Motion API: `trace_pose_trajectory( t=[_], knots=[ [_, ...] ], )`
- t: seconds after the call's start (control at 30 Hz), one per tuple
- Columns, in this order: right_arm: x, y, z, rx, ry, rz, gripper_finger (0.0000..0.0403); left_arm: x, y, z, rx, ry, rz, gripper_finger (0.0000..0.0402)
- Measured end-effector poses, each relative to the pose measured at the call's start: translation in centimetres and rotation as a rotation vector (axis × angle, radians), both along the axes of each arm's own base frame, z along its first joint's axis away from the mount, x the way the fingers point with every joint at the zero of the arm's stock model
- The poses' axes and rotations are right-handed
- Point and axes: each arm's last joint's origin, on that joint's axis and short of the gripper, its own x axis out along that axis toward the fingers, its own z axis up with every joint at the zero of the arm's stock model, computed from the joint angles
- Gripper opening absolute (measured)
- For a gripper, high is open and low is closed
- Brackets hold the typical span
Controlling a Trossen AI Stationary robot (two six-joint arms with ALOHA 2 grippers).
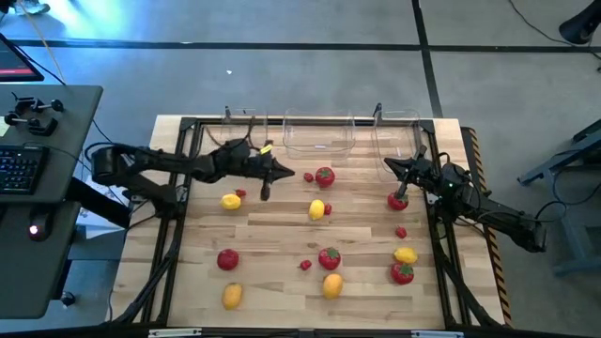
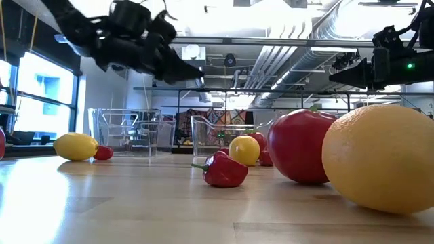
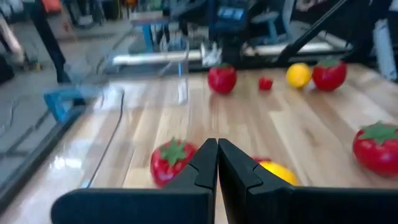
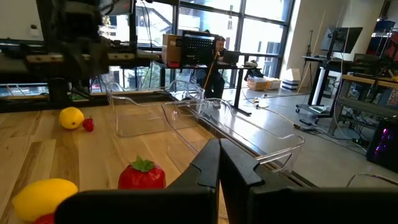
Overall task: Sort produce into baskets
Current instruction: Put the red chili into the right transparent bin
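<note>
Red tomatoes (image 1: 324, 176) with green tops, yellow ovals (image 1: 316, 209) and tiny berries (image 1: 305, 265) are lying scattered on the worktop (image 1: 272, 244); clear baskets (image 1: 319, 133) are standing along its far edge. Both hands, left (image 1: 286, 175) and right (image 1: 389, 165), are hovering pressed together, empty.

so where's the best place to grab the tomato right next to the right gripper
Across the round red body of the tomato, coming straight down. Its green top faces up and it sits clear of other fruit, so the shut right gripper would need to open first.
</note>
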Motion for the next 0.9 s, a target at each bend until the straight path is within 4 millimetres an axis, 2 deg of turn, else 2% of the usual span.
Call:
trace_pose_trajectory(
  t=[0.13,0.3,0.5,0.6,0.77,0.83,0.9],
  knots=[
    [0.0,0.0,0.0,0.000,0.000,0.000,0.0000,1.4,0.7,-0.5,0.026,0.054,-0.023,0.0006],
    [0.0,0.0,0.0,0.000,0.000,0.000,0.0000,3.1,1.4,-0.9,0.104,0.113,-0.048,0.0032],
    [0.0,0.0,0.0,0.000,0.000,0.000,0.0000,4.9,1.5,1.8,-0.125,0.173,-0.013,0.0065],
    [0.0,0.0,0.0,0.000,0.000,0.000,0.0000,5.7,0.1,2.6,-0.085,0.151,-0.085,0.0067],
    [0.0,0.0,0.0,0.000,0.000,0.000,0.0000,6.2,-4.3,1.6,0.204,0.209,-0.307,0.0045],
    [0.0,0.0,0.0,0.000,0.000,0.000,0.0000,6.8,-6.0,1.2,0.217,0.210,-0.283,0.0034],
    [0.0,0.0,0.0,0.000,0.000,0.000,0.0000,7.0,-7.4,1.1,0.158,0.248,-0.227,0.0022]
  ],
)
